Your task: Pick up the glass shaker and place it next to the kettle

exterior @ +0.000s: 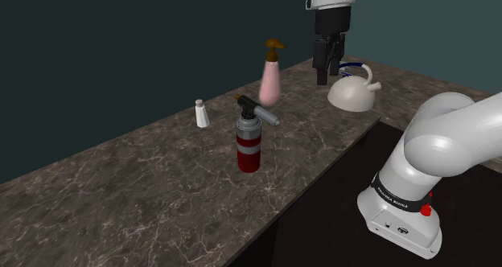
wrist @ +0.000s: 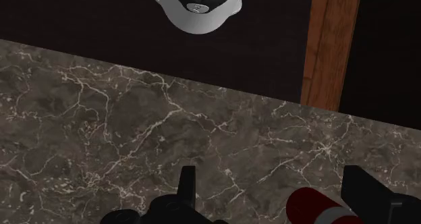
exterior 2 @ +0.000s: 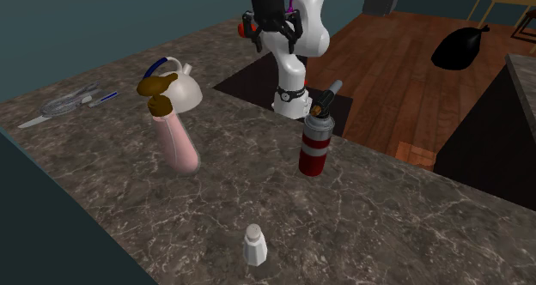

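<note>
Dim, even light, faint soft shadows

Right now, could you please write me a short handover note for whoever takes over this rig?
Black two-finger gripper: open, empty, hanging above the dark marbled counter, nearer the white rounded kettle than the shaker.
Small white shaker: upright on the counter, to the shoulder view's left of the pink pump bottle.
Done: nothing yet.
Left: reach the shaker, grasp it, set it next to the kettle.
</note>
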Tool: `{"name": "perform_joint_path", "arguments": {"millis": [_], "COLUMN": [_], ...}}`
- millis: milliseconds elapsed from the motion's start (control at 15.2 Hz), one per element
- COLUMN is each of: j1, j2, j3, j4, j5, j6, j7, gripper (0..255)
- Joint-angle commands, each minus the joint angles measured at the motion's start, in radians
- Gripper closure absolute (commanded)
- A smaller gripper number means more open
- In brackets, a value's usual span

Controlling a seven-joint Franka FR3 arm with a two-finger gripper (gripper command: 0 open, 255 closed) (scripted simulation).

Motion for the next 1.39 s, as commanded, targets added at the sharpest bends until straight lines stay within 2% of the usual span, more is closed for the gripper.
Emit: {"name": "perform_joint_path", "arguments": {"millis": [0,330,660,990,1320], "j1": [0.000,0.007,0.005,-0.002,-0.004], "j2": [0.000,0.148,0.315,0.494,0.681], "j3": [0.000,0.074,0.142,0.202,0.248], "j4": [0.000,0.032,0.099,0.199,0.331], "j5": [0.000,0.022,0.016,-0.024,-0.100], "j6": [0.000,0.159,0.300,0.413,0.493], "j7": [0.000,0.072,0.150,0.239,0.341], "gripper": [0,0,0,0,0]}}
